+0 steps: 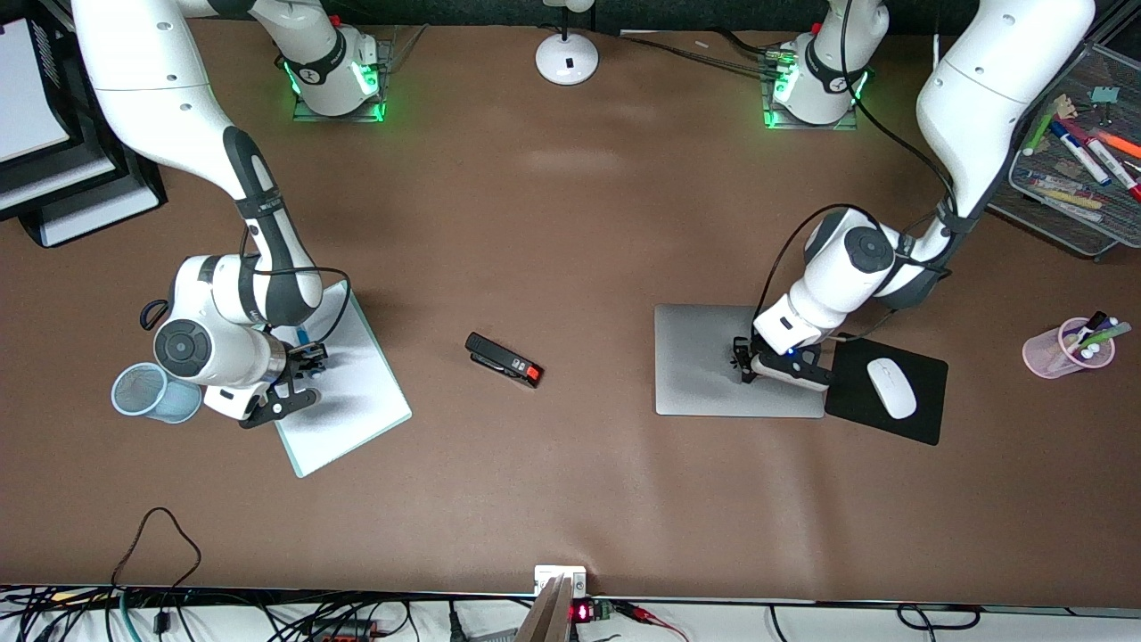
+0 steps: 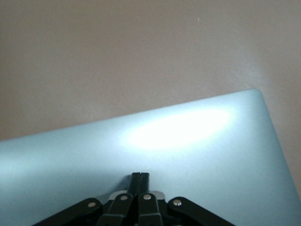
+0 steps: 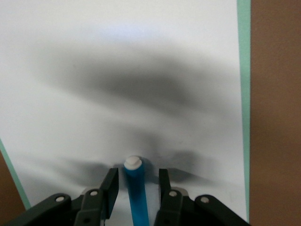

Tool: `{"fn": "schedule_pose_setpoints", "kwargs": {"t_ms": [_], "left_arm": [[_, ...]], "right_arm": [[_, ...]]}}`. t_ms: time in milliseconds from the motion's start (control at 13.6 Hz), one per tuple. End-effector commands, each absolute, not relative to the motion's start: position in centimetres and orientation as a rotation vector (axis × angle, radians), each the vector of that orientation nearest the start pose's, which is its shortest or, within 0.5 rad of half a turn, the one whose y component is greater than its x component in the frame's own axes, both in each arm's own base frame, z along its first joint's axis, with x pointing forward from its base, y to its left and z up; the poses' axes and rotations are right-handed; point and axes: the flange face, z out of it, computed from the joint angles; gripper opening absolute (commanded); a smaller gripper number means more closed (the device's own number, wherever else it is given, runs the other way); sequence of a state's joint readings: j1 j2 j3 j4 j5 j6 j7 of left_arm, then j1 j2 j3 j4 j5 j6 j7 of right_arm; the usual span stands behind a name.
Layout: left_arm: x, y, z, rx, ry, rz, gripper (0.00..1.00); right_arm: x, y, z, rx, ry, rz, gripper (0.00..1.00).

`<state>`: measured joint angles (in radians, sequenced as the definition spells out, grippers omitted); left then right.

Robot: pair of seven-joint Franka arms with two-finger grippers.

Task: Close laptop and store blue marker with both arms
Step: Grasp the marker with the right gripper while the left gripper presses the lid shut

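Near edge: a tangle of cables [image 1: 160, 615] runs along 6 o'clock of the front view, cut off by the frame.
White pad [image 1: 357, 401]: green-edged, lying askew on the tabletop [image 1: 570, 481] at about 8 o'clock; the right arm covers the corner by the mesh cup.
Mesh cup [image 1: 143, 392]: pale blue, at 9 o'clock of the pad; the right arm's wrist leaves its rim in view.
Mouse mat [image 1: 927, 419]: black, at 4 o'clock, touching the laptop's edge; a white mouse [image 1: 891, 388] lies on it.
Laptop [image 1: 704, 357]: lid down flat, at 3 o'clock of the stapler; the left arm hides the corner beside the mat and most of the lid's logo.
Left claw [image 1: 744, 364]: clenched with nothing between the fingers, tips set on the laptop lid.
Stapler [image 1: 504, 361]: black with a red end, mid-tabletop, between pad and laptop.
Right claw [image 1: 307, 357]: low over the white pad and released, its fingers [image 3: 110, 188] astride the blue marker with a thin gap on either side.
Blue marker [image 3: 136, 193]: on the white pad between those fingers, white end poking out past the fingertips; in the front view the claw hides nearly all of it.
Pink cup [image 1: 1065, 352]: at 3 o'clock, holding mixed pens.
Wire basket [image 1: 1052, 205]: at 2 o'clock, holding markers, cut off by the frame.
Black trays [image 1: 53, 178]: at 10 o'clock, partly out of frame.
Lamp base [image 1: 567, 58]: white, at 12 o'clock, its top cut off.
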<state>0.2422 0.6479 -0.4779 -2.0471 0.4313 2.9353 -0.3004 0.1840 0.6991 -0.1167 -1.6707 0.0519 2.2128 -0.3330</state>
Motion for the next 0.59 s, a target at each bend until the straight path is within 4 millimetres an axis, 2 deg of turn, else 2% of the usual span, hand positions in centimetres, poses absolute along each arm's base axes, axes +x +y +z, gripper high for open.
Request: {"fn": "schedule_pose_setpoints", "kwargs": {"t_ms": [0,74,369,517], "left_arm": [[61.17,-15.86,17.84,-3.258,0.412,-0.559,0.0],[61.14,-15.91,17.54,-3.26,0.414,-0.559,0.0],[61.41,-16.04,16.94,-3.262,0.422,-0.576,0.0],[61.51,-15.88,17.08,-3.257,0.423,-0.583,0.0]], "right_arm": [[66.29,5.51,18.45,-3.076,-0.603,0.235,0.42],[66.29,5.51,18.45,-3.076,-0.603,0.235,0.41],[66.35,5.69,18.62,-3.078,-0.537,0.239,0.18],[66.33,5.71,18.61,-3.081,-0.506,0.24,0.13]]}}
